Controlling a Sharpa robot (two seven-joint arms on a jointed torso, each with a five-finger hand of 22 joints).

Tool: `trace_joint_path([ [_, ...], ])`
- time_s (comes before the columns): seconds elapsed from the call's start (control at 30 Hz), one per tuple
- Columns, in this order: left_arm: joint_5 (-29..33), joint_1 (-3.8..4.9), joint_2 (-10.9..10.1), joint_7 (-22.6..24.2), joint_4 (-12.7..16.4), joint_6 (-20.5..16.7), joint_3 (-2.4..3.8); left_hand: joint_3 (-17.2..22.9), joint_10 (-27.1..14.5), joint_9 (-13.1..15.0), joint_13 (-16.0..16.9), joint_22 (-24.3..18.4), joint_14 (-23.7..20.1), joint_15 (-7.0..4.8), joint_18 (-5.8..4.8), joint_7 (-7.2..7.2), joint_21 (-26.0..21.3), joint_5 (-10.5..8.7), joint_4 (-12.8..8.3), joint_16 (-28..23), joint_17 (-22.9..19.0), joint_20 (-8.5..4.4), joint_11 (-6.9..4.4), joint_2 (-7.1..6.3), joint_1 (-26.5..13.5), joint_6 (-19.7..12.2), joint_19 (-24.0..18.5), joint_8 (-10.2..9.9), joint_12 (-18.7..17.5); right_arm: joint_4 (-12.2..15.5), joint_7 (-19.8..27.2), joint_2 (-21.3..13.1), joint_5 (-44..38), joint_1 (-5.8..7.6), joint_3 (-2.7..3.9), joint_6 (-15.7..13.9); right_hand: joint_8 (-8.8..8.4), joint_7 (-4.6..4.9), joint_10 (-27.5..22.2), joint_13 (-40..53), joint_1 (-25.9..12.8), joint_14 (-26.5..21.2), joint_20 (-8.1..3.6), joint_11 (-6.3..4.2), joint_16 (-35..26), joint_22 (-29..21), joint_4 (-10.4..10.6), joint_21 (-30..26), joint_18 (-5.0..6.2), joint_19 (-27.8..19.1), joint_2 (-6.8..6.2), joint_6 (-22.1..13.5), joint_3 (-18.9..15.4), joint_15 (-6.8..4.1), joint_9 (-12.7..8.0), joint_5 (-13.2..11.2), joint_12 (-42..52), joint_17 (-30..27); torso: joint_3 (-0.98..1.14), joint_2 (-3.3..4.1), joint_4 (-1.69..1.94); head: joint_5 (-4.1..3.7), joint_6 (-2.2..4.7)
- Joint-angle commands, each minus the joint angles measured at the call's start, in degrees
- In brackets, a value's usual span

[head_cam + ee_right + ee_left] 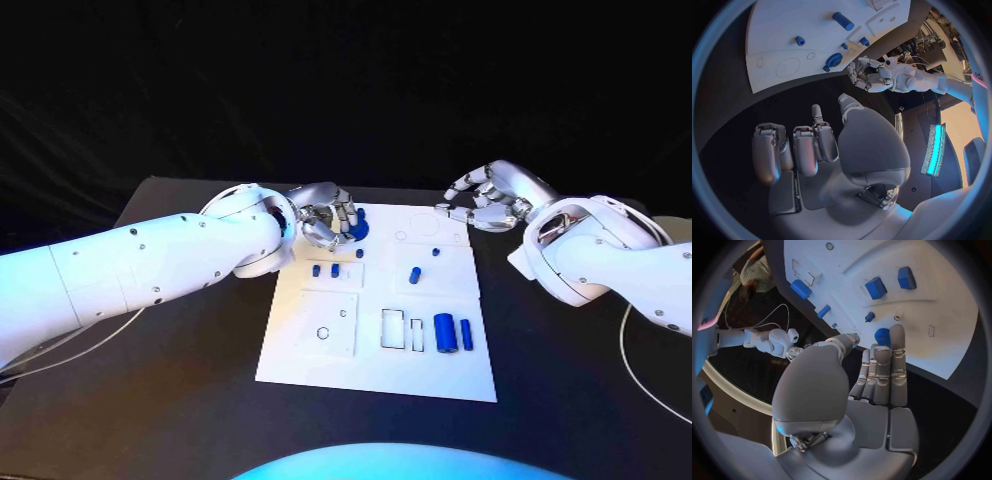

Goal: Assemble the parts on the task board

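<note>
Both hands empty: left silver hand [326, 222], fingers apart, hovers beside round blue knob part [358, 230] on white task board [433, 375]; off-centre closing could knock it aside.

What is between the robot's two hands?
In the head view, the far end of the white task board lies between the left hand and right hand.

My head camera looks steeply down on the board [378, 300] from above, while each wrist camera peers closely past my own fingers [882, 375] toward that same board's far end, shared by all three.
</note>
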Motion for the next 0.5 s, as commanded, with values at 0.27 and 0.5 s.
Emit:
trace_joint_path([
  [0.27, -18.76, -1.71, 3.24, 3.94, -2.78, -1.27, -0.40, -1.04, -0.63, -3.65, -4.65, 0.84, 2.14, 0.21, 0.75, 0.70, 1.34, -0.51, -0.65, 3.17, -0.29, 0.21, 0.25, -0.93, 0.17, 3.32, 1.15, -1.68, -3.91, 0.07, 0.98, 0.16, 0.10, -0.27, -0.02, 0.13, 0.40, -0.26, -0.30, 5.77, -0.46, 3.32, -0.36, -0.24, -0.44, 10.29, -0.01, -0.75, 0.68, 1.66, 0.01, -0.06, -0.09, -0.32, 0.07, 0.23, -0.56, 2.77, -0.05, 0.14, -0.07, -0.47, 0.54],
  [0.5, -21.45, -1.95, 5.09, 1.45, -4.65, 3.80, -0.53, -2.03, 0.65, -5.71, -6.35, 4.89, 4.71, -0.20, 0.24, -0.03, 5.23, -0.95, -0.33, 7.05, 1.58, 0.02, -0.30, -0.71, 0.09, 5.05, 3.33, -3.01, -4.34, 0.10, 0.94, 0.26, 0.10, -0.31, -0.02, 0.14, 0.40, -0.26, -0.30, 5.77, -0.46, 3.32, -0.36, -0.24, -0.44, 10.29, -0.01, -0.75, 0.68, 1.66, 0.01, -0.06, -0.09, -0.32, 0.07, 0.23, -0.56, 2.77, -0.01, 0.16, -0.16, -0.51, 0.20],
])
